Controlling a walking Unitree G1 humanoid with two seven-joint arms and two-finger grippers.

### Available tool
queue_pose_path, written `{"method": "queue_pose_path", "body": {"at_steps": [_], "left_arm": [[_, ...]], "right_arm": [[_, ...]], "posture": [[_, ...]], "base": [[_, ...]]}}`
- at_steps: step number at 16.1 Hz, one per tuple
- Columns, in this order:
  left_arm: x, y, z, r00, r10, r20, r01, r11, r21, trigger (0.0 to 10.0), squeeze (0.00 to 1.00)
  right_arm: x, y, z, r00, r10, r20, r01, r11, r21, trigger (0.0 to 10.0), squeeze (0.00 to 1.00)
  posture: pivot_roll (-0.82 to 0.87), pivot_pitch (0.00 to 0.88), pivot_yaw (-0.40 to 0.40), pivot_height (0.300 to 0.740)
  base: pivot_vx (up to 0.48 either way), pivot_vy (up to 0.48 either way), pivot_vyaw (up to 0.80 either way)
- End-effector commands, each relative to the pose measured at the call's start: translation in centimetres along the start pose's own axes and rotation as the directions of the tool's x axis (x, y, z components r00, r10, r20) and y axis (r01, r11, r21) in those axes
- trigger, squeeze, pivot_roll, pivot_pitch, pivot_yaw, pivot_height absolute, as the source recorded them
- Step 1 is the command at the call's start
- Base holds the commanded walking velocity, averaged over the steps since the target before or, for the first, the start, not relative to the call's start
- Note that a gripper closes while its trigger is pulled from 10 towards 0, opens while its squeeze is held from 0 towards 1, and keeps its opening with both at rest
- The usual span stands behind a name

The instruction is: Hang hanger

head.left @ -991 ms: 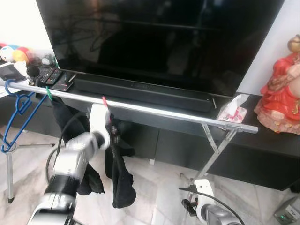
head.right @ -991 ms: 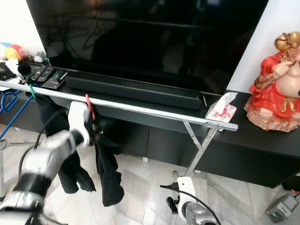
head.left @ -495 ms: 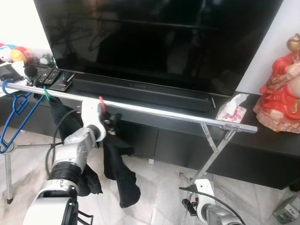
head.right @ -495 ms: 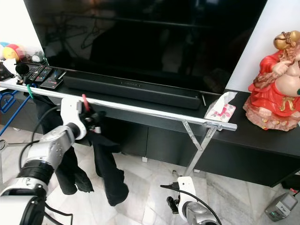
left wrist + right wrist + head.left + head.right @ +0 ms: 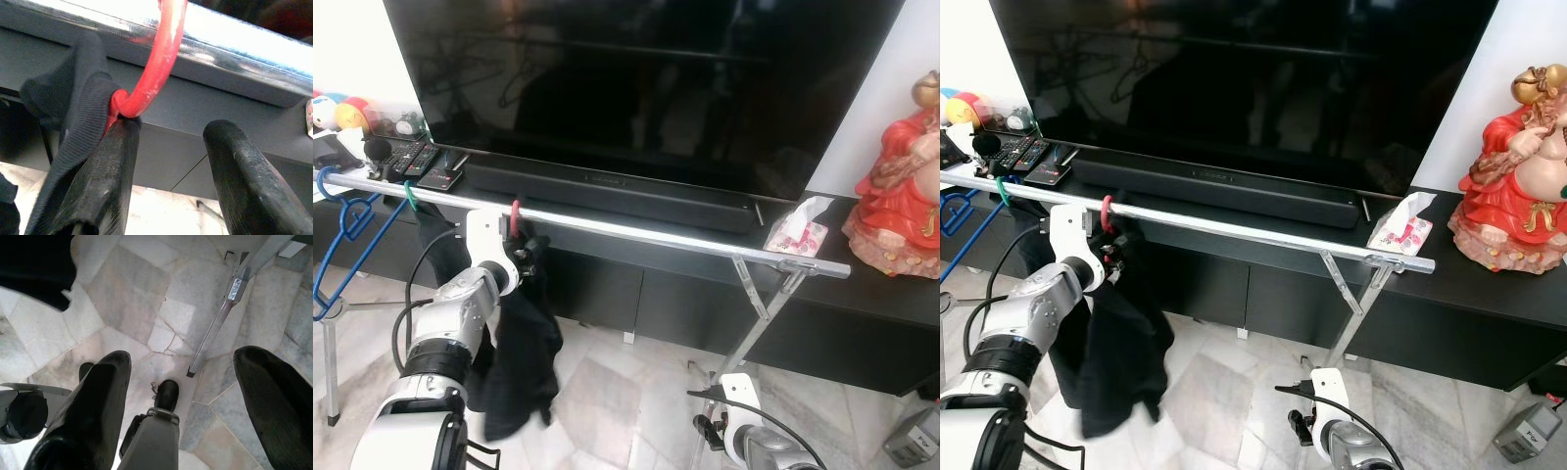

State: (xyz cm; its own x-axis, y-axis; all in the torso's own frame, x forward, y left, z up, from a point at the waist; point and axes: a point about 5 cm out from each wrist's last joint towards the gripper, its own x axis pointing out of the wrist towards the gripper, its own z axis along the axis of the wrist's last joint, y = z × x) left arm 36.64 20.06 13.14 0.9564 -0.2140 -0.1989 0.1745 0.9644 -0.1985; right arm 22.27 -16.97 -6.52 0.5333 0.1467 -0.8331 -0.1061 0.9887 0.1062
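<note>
Blue hanger (image 5: 342,250): hung from the left end of the rail, empty, well clear of the work.
Green hanger hook (image 5: 411,199): sat on the rail near that same end, with dark cloth below it.
Rail (image 5: 636,233): a shiny metal bar running in front of the TV stand (image 5: 862,323), from its left end across to the folding leg (image 5: 766,311) near its right end.
Red hanger (image 5: 514,217): its hook was looped over the rail, just right of the green one, and seemed to bear on the bar.
Black garment (image 5: 521,362): hung from the red hanger, draped down toward the floor.
Left gripper (image 5: 168,176): sat just under the rail with its fingers apart; one finger (image 5: 105,171) touched the hanger neck and the bunched cloth, the other stood free.
Right gripper (image 5: 181,396): hung low and idle over the marble floor, fingers spread wide and empty.
Step in hand: judged to be the letting go, with the hook already seated.
Doing it well: draw the fingers straight back and down, away from the neck, so no cloth snags and the hook is not lifted or dragged along the bar.
Risk: the garment looked bunched to one side, so a sideways pull could swing it.
</note>
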Motion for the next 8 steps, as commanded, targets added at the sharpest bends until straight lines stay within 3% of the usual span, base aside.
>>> {"method": "queue_pose_path", "body": {"at_steps": [1,4,8], "left_arm": [[-0.4,0.3,-0.7,0.998,-0.007,-0.056,0.009,0.999,0.042,10.0,0.00],[-0.9,0.1,-1.5,0.994,-0.040,-0.104,0.053,0.992,0.118,10.0,0.00],[-1.9,-0.2,-2.1,0.986,-0.083,-0.147,0.102,0.987,0.126,10.0,0.00]], "right_arm": [[0.0,-0.2,0.3,1.000,-0.005,0.000,0.005,1.000,-0.003,10.0,0.00],[0.0,-0.2,0.3,1.000,-0.001,0.000,0.001,1.000,-0.006,10.0,0.00],[0.0,-0.2,0.3,1.000,-0.003,0.001,0.003,1.000,-0.004,10.0,0.00]], "posture": [[-0.02,0.001,-0.069,0.740],[-0.02,0.003,-0.071,0.740],[-0.02,0.004,-0.071,0.740]], "base": [[0.000,0.000,0.00],[0.000,0.000,0.00],[0.000,0.000,0.00]]}}
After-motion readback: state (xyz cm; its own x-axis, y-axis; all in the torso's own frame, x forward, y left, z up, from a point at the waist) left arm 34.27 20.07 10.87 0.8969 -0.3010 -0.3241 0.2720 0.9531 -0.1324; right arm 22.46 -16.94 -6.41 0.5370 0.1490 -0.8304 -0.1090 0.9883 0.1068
